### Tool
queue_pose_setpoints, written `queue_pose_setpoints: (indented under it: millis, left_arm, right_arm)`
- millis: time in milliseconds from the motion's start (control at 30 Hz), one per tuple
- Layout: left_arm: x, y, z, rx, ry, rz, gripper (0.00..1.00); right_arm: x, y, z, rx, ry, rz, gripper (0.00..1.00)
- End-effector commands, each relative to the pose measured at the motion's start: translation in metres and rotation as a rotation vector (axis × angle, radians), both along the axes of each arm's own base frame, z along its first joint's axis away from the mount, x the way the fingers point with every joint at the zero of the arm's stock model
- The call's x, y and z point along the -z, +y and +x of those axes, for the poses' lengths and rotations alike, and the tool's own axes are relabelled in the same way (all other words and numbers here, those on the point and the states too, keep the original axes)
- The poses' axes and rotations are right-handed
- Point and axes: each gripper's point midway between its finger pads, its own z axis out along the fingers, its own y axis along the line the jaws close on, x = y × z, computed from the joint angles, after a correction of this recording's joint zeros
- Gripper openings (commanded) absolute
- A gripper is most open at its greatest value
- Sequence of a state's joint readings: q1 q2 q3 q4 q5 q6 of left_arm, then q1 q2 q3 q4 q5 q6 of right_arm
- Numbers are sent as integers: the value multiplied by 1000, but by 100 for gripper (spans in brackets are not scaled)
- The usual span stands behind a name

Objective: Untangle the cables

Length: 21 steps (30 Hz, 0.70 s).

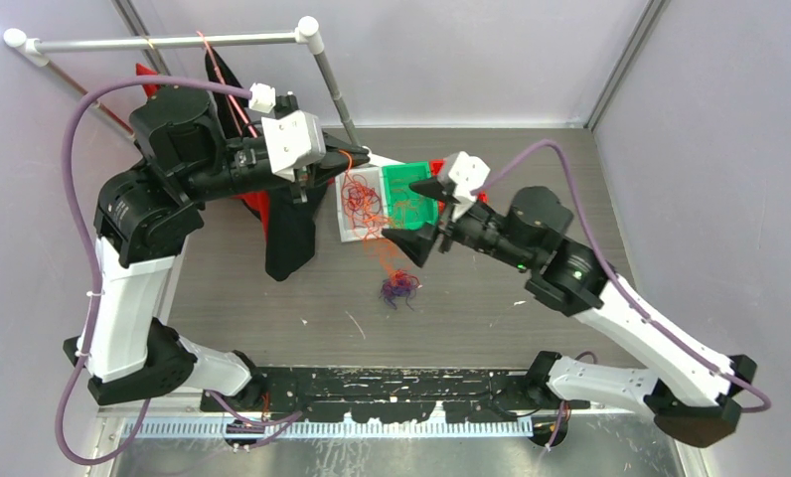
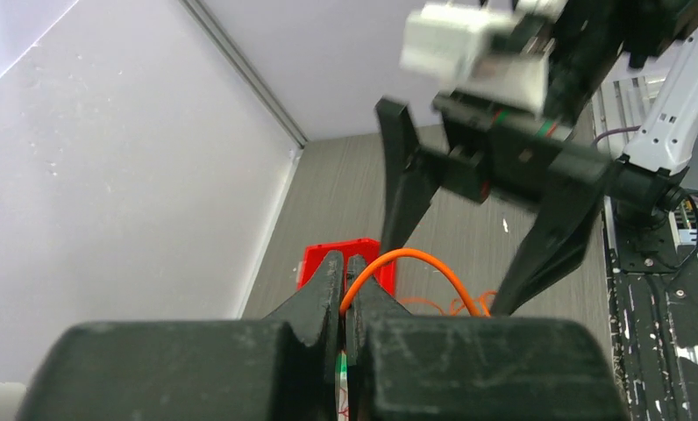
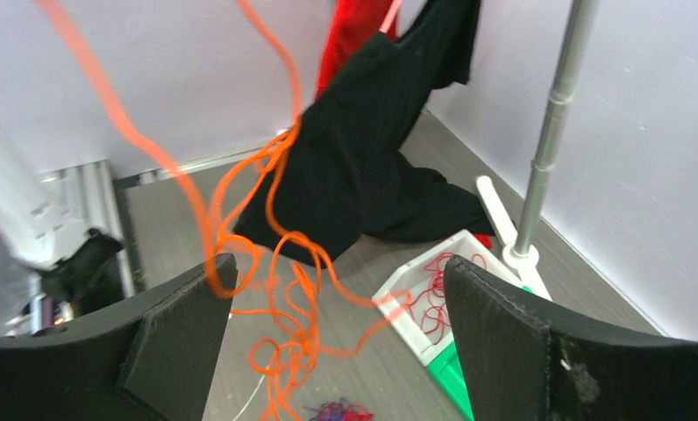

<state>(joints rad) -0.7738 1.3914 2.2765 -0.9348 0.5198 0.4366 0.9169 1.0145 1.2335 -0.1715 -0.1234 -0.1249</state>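
The left jaws are pinching shut on the orange cable, holding it above the white bin near the far edge of the desk. The right jaws are gaping wide, gripping nothing, with orange strands dangling between them. The purple clump is lying mid-desk.

Robotics lab cell: plain walls, 2 bolted-down arms.

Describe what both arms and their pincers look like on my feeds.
The left arm and right arm match: white shell links between black joint housings. A purple hose loops along each. A white camera box sits at each wrist. The left pincer and right pincer have plain black, tapering fingers. A green light glows on the right arm.
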Motion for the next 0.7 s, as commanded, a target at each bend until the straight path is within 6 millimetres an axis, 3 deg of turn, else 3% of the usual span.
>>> queue_pose_setpoints:
  millis: [0,133,300,500,667]
  left_arm:
    - [-10,6,-2,-6,-55,-20,0]
    - [-9,5,-4,3,-51,-16,0]
    - [-6,5,-9,27,-39,-12,0]
    - [-9,3,-16,57,-16,-30,0]
    - [-14,4,-28,102,0,-48,0]
  right_arm:
    - [-43,-25,-58,-186,-63,30,93]
    - [-65,-33,-71,-224,-96,38,93]
    - [-101,-25,-54,-174,-142,95,92]
    - [-104,19,-34,-231,-85,110,88]
    - [-108,34,-21,-236,-56,179,82]
